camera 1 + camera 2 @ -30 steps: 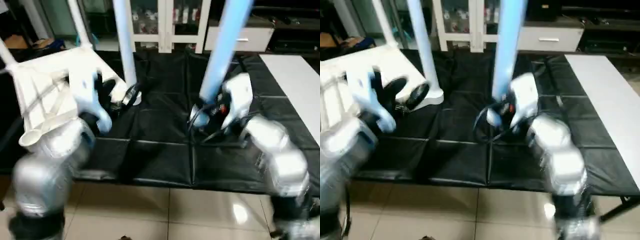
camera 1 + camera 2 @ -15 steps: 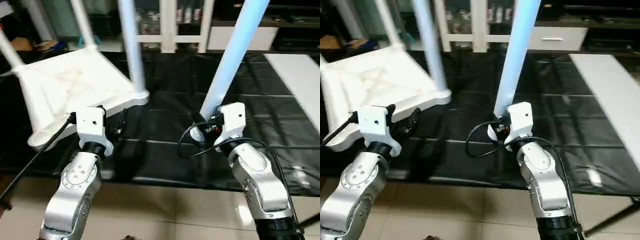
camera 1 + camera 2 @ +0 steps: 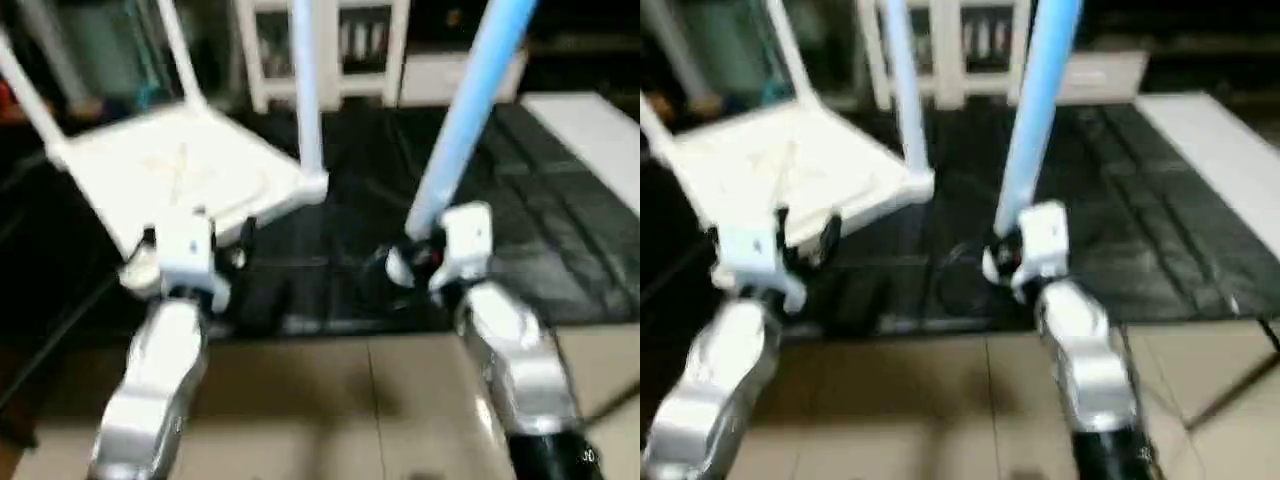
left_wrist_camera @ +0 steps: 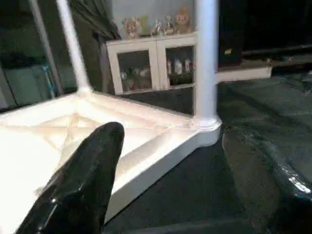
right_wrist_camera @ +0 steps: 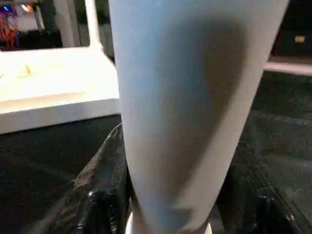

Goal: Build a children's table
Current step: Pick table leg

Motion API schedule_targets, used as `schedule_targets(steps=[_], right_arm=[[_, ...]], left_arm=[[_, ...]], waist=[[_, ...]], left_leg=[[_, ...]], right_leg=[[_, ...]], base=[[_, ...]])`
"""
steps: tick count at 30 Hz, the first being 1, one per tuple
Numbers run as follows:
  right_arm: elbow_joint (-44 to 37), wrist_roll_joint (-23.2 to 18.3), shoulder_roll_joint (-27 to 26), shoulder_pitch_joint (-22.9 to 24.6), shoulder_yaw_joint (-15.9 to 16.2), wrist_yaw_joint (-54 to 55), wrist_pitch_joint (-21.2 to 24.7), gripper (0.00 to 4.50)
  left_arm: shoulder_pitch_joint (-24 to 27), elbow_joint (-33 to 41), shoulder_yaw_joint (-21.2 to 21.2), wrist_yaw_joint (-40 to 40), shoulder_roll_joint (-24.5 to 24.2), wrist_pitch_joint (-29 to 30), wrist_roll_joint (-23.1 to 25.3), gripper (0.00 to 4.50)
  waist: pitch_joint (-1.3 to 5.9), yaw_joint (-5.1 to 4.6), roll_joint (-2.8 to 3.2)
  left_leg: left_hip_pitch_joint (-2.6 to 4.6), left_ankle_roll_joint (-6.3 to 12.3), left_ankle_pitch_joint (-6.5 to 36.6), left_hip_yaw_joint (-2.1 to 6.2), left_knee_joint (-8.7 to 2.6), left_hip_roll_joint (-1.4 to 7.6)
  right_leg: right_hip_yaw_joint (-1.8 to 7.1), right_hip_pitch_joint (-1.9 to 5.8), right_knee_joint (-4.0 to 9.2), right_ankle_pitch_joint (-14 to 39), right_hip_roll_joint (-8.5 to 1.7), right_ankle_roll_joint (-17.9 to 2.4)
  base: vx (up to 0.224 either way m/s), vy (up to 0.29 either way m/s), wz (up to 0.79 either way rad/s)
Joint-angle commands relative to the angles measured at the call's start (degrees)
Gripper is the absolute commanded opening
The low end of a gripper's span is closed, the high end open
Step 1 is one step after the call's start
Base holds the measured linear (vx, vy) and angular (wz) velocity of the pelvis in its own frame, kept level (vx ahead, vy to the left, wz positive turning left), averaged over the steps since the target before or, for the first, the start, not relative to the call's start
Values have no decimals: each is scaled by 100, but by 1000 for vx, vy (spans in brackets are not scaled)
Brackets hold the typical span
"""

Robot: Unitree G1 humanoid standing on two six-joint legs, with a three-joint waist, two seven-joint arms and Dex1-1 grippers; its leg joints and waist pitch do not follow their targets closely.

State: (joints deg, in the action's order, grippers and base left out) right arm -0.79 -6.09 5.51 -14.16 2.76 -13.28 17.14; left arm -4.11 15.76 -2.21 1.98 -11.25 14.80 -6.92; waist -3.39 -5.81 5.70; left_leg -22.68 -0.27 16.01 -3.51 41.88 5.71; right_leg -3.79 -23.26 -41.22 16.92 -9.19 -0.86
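The children's table's white tabletop lies upside down on the black mat, with three white legs standing up from its corner sockets. My left gripper is open, just in front of the tabletop's near corner, with nothing between its black fingers. My right gripper is shut on the thick lower end of another white leg, which leans up and away to the right over the mat. The right wrist view has this leg squeezed between both fingers.
A black mat covers the work surface, and tiled floor lies in front of it. A white glass-door cabinet stands behind. A flat white board lies at the far right.
The head camera has moved, so the whole picture has shifted. Since a second ago both hands have come lower. The right gripper keeps its hold on the leg.
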Motion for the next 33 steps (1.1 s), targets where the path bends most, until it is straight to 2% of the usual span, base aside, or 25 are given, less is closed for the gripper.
schedule_targets(steps=[1,2,4,5,6,8,9,10,11,12,13,14,16,18,19,20,22,23,24,25,26,28,29,32,33], right_arm=[[2,15,47,-119,-54,37,-99,186],[7,8,44,-129,-64,36,-96,186],[23,3,39,-144,-73,28,-88,186],[30,2,40,-150,-72,21,-82,186],[36,-2,42,-156,-54,12,-84,186],[33,-2,39,-155,-40,2,-84,186],[31,-3,36,-155,-31,-8,-85,186],[24,0,29,-153,-16,-19,-88,186],[16,2,24,-150,13,-33,-91,186],[16,2,24,-150,13,-33,-91,186],[23,-2,25,-158,36,-47,-102,186],[29,-3,28,-161,40,-55,-108,186],[43,-1,30,-166,44,-62,-119,186],[51,-8,25,-168,36,-66,-123,186],[55,-16,23,-167,27,-71,-120,186],[62,-25,17,-164,12,-84,-105,186],[59,-43,11,-161,1,-94,-85,186],[54,-49,13,-162,-6,-93,-74,186],[52,-55,17,-164,-10,-90,-72,186],[49,-60,20,-164,-12,-88,-71,186],[53,-86,35,-172,-21,-86,-58,186],[57,-98,44,-177,-27,-81,-51,186],[75,-68,68,-185,-32,-73,-54,186],[101,-35,81,-189,-52,-67,-61,186],[105,-30,86,-186,-57,-77,-67,186]], left_arm=[[-57,-1,54,-47,32,-4,54,362],[-62,-1,63,-45,35,-6,57,362],[-66,-6,71,-47,41,-14,60,362],[-64,-5,72,-47,44,-16,61,362],[-45,-1,71,-46,49,-27,78,362],[-33,1,74,-54,57,-34,87,362],[-30,0,78,-58,62,-40,95,362],[-26,-2,88,-65,69,-44,102,362],[-16,5,106,-85,80,-41,115,362],[-16,5,106,-85,80,-41,115,362],[2,18,116,-97,93,-36,132,362],[12,25,117,-102,101,-34,144,362],[28,35,115,-108,105,-32,156,362],[40,40,111,-112,101,-32,158,362],[45,43,109,-119,95,-28,161,362],[47,42,117,-126,99,-34,159,362],[57,52,151,-118,147,-25,99,362],[61,76,165,-56,160,-32,144,362],[57,95,166,-59,156,-55,175,362],[54,108,164,-66,150,-75,200,362],[38,124,148,-38,133,-40,310,362],[30,120,137,-34,125,-17,348,362],[27,99,135,-40,168,6,323,362],[38,102,174,22,264,44,277,362],[46,104,181,72,280,27,321,362]], waist=[[232,-137,146],[248,-67,29],[325,35,-205],[461,241,-492],[354,195,-454],[325,341,-467],[355,400,-352],[355,400,-352],[251,239,-127],[364,117,95],[395,11,196],[330,113,193],[316,185,151],[356,373,-172],[482,538,-718],[424,611,-455],[325,538,-456],[287,613,-434],[335,565,-240],[273,446,-132],[274,469,-29],[318,441,160],[341,570,246],[497,777,254],[540,817,134]], left_leg=[[510,2057,965,467,-1209,413],[517,2380,525,483,-1236,517],[431,2039,740,433,-1252,520],[-381,264,1128,336,655,29],[-634,-505,770,384,775,-146],[-429,-514,804,323,610,-75],[-194,-37,271,232,-16,90],[-194,-37,271,232,-16,90],[145,1309,714,142,-922,162],[427,1582,1114,214,-1053,337],[482,1966,900,362,-1222,459],[524,2482,70,339,-1185,565],[470,2624,-182,231,-1232,615],[417,1808,839,90,-1421,629],[-29,810,1574,-236,-716,138],[-343,99,947,211,699,-173],[-736,-438,794,425,873,-106],[-250,-550,881,360,478,54],[83,-685,811,325,24,113],[391,-739,1377,144,-712,228],[751,-879,2961,-39,-1142,859],[518,-1224,3238,64,-1478,1244],[400,-1562,1492,-111,-1650,1730],[591,-1478,-324,-462,-1604,2040],[653,-1081,-611,-282,-1525,1748]], right_leg=[[-297,-127,-198,425,595,-129],[-209,-56,-102,365,492,43],[96,82,168,386,222,214],[1434,446,1299,1491,-1420,262],[926,589,1168,2021,-941,468],[924,490,1257,2139,-766,-210],[644,507,1322,2263,-430,-1121],[644,507,1322,2263,-430,-1121],[198,31,976,2021,537,-918],[37,-87,543,1701,743,-769],[-101,-148,-259,876,750,-414],[-186,-296,-346,611,690,-204],[-278,-268,-394,530,648,-57],[-43,-47,-45,343,365,190],[754,270,751,1136,-574,932],[1383,148,1259,1775,-1152,749],[1094,501,1107,2071,-1012,334],[785,311,1208,2160,-541,-955],[825,172,1133,2175,30,-1060],[559,34,931,1770,620,-886],[382,-448,636,1573,908,-348],[240,-106,209,195,720,-222],[-35,-210,-24,-402,626,-34],[-353,-361,-232,-218,537,92],[-399,-243,-195,-30,521,171]], base=[[-87,302,-7],[-88,254,-19],[-94,203,-23],[-98,223,-2],[-80,257,-13],[-87,269,-16],[-108,326,2],[-108,326,2],[-106,332,15],[-120,349,20],[-120,349,20],[-90,346,8],[-79,323,2],[-108,286,-7],[-109,266,-8],[-112,272,8],[-105,307,-13],[-113,309,-18],[-135,343,-11],[-135,343,-11],[-177,331,-17],[-166,301,-35],[-104,302,-59],[-87,216,-51],[-82,103,-44]])
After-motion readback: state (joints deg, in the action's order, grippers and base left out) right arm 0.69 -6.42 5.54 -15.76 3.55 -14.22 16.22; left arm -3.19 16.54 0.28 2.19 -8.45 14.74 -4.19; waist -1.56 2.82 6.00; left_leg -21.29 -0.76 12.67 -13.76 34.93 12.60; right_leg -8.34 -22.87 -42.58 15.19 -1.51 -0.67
